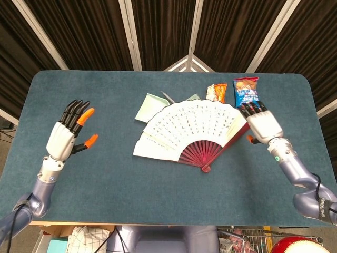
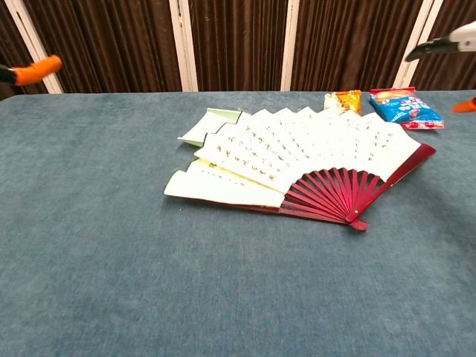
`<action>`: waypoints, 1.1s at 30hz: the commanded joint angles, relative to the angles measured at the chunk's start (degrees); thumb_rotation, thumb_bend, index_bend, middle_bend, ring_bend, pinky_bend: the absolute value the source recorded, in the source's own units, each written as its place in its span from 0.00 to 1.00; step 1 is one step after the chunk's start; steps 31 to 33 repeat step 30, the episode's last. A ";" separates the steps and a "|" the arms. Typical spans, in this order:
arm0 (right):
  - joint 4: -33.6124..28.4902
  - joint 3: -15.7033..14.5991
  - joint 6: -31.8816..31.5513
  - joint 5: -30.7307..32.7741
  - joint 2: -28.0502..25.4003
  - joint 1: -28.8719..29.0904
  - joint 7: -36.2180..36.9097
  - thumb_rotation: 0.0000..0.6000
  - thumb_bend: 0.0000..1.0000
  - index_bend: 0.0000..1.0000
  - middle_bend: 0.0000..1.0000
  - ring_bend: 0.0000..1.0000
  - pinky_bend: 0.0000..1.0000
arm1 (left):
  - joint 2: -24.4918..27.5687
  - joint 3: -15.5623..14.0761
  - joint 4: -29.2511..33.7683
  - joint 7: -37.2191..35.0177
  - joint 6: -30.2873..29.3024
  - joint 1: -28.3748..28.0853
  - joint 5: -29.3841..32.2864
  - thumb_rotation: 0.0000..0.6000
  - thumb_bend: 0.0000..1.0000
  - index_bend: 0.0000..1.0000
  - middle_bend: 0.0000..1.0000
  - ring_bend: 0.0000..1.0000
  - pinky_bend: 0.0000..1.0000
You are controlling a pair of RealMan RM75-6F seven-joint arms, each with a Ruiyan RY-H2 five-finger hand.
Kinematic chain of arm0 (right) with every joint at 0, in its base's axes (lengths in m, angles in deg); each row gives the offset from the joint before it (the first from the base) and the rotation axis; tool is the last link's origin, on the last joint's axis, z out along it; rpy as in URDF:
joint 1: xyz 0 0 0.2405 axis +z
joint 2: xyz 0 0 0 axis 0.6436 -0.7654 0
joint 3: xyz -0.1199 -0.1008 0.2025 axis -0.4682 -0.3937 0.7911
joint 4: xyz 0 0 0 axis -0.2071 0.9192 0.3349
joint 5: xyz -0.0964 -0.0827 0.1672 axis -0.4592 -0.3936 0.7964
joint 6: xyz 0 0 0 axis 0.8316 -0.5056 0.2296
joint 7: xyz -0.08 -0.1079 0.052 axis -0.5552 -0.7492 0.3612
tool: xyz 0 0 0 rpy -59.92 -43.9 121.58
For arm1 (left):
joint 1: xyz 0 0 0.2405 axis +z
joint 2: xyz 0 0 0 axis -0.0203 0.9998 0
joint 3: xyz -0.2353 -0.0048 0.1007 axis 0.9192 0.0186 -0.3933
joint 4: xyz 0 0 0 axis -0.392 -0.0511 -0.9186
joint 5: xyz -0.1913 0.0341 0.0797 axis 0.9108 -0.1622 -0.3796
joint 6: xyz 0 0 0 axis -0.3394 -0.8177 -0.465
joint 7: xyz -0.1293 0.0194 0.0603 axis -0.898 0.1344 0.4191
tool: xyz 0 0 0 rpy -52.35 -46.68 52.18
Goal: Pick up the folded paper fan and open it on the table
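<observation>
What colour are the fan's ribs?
Dark red, under a cream leaf with writing; the fan shows best in the chest view.

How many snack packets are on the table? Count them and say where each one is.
2. An orange packet lies at the far edge of the open fan, and a blue packet lies beside it, nearer the right hand. The fan hides no others.

Paper fan lies spread open on the blue counter, red ribs toward the near right. A pale green dustpan peeks out behind; two snack packets far right.
</observation>
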 commanded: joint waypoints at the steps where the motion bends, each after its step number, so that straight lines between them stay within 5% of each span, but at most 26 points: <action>1: -0.23 -0.39 -1.55 2.36 -1.13 -1.45 -1.09 1.00 0.32 0.01 0.06 0.03 0.01 | 7.94 -1.66 12.51 6.12 -3.43 5.36 0.12 1.00 0.42 0.09 0.00 0.00 0.00; 6: -7.50 1.59 -9.00 0.48 -3.91 -7.02 7.90 1.00 0.32 0.04 0.06 0.05 0.01 | 20.28 -6.85 31.53 20.31 -5.92 14.90 1.18 1.00 0.42 0.14 0.00 0.00 0.00; 10: -13.36 0.92 -21.90 -7.29 -4.53 -14.38 13.34 1.00 0.32 0.13 0.06 0.10 0.02 | 29.35 -10.32 46.00 32.90 -5.26 22.67 7.86 1.00 0.42 0.13 0.00 0.00 0.00; 16: -14.55 -3.20 -35.30 -15.03 -1.27 -23.58 14.34 1.00 0.32 0.15 0.08 0.11 0.03 | 39.56 -12.26 59.74 37.74 1.41 27.33 19.92 1.00 0.42 0.11 0.00 0.00 0.00; 24: -12.70 -7.13 -40.50 -17.51 -0.48 -30.00 11.60 1.00 0.32 0.15 0.08 0.11 0.06 | 46.65 -11.87 66.18 35.89 10.18 28.12 28.94 1.00 0.39 0.09 0.00 0.00 0.00; 33: -10.96 -7.40 -43.45 -19.22 0.26 -32.52 10.94 1.00 0.32 0.15 0.08 0.11 0.06 | 46.02 -10.31 63.05 30.59 9.37 28.46 23.76 1.00 0.39 0.09 0.00 0.00 0.00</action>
